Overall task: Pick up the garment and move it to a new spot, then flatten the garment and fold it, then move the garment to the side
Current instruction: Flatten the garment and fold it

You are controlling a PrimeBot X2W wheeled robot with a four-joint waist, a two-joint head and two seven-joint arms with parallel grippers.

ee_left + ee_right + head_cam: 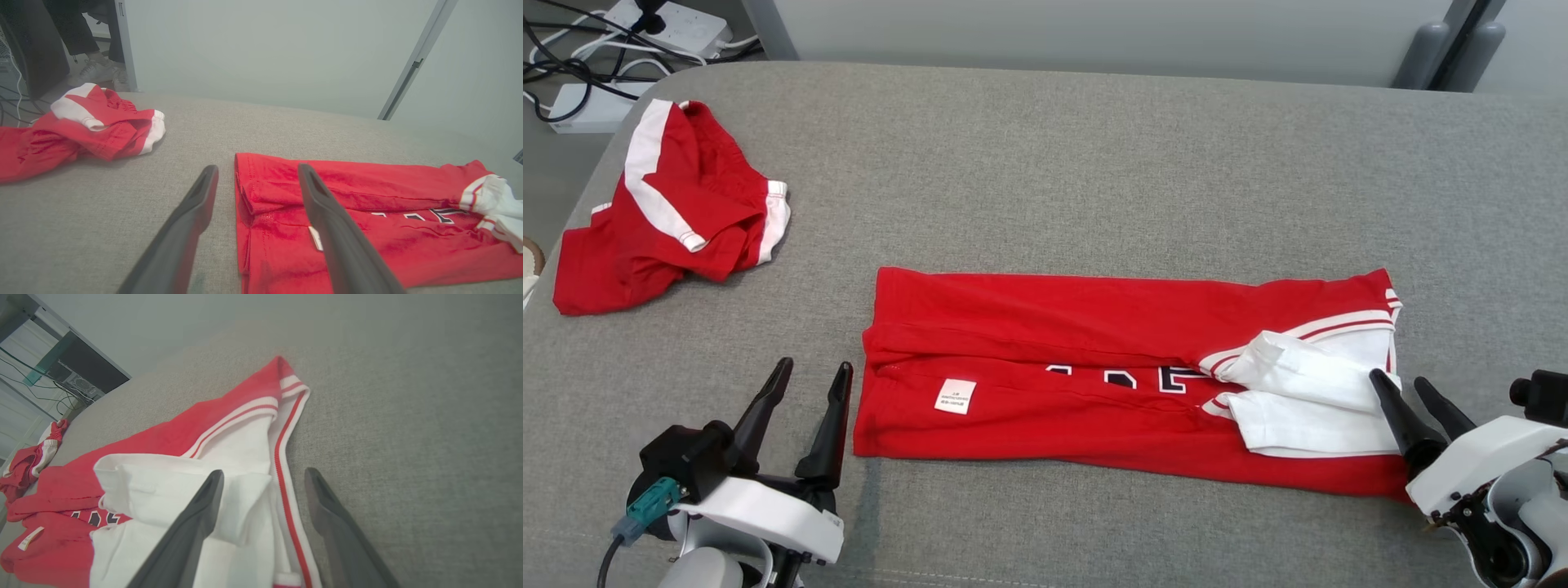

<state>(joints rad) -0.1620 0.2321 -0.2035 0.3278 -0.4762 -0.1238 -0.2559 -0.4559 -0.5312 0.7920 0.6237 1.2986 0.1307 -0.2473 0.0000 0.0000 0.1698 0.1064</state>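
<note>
1. Head view findings: a long red sports jersey with white sleeves and dark lettering [1054,327] is recorded lying flat on the grey woven-fabric surface [1094,163]. It is folded lengthwise into a band and lies between the two grippers.
2. The left gripper [814,369] is placed just beside the jersey's left end, jaws spread wide and nothing held. In the left wrist view, one finger is seen above the jersey's edge and the other above bare surface.
3. The right gripper [1398,378] is placed at the jersey's right end, likewise wide apart and empty. One finger is seen over the white sleeves [1307,392] and the other just past the striped edge.
4. The lengthwise fold is judged done; an end-to-end fold is judged outstanding.
5. Risk: only the uppermost layer may be pinched, so the stacked layers would be pulled apart on lifting.
6. Risk: the white sleeves are rumpled and loosely tucked, and could be shaken out by an uneven lift.
7. Risk: the surface fabric could be caught if the fingers are closed too low.
8. A crumpled red-and-white garment [670,212] is noted well apart, beyond the jersey's left end; little interference is expected.
</note>
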